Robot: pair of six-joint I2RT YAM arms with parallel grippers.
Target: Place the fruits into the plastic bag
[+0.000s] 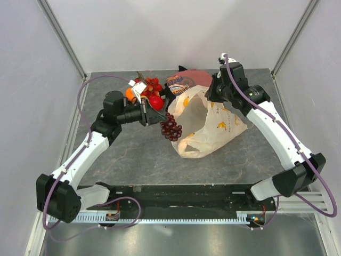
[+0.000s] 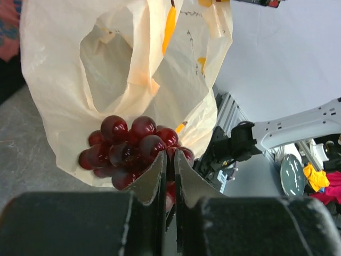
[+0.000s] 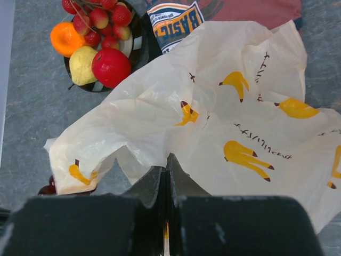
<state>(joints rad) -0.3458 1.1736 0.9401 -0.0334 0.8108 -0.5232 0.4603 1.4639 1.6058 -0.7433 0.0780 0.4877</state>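
Grey stone-patterned table (image 1: 133, 160) enclosed by plain white walls (image 1: 160, 32); two arms enter from the near edge. One plastic bag (image 1: 218, 128), cream-white and crinkled with several yellow banana prints, lies right of centre, its mouth gaping toward the left arm. The left gripper (image 1: 157, 118) has its jaws drawn to a narrow slit, pinching one bunch of grapes (image 1: 171, 128). The bunch is dark red-purple and hangs clear of the table, right against the outside of the bag at the lip of its opening and not inside it (the left wrist view shows the berries pressed to the bag's wall below the mouth). The right gripper (image 1: 212, 97) is fully closed on the bag's far upper rim and holds that edge raised. One dark plate (image 3: 139, 42) with a cream centre sits at the back left, apart from the bag. It carries one red apple (image 3: 111, 67), one orange (image 3: 66, 38), one yellow pear-like fruit (image 3: 83, 65) and one cluster of small red berries (image 3: 101, 21) (the individual berries overlap too much to count). Apple and pear touch, with the orange just behind the pear. One folded cloth (image 3: 176, 21), red with a printed panel, lies beside the plate, partly under the bag's far edge.
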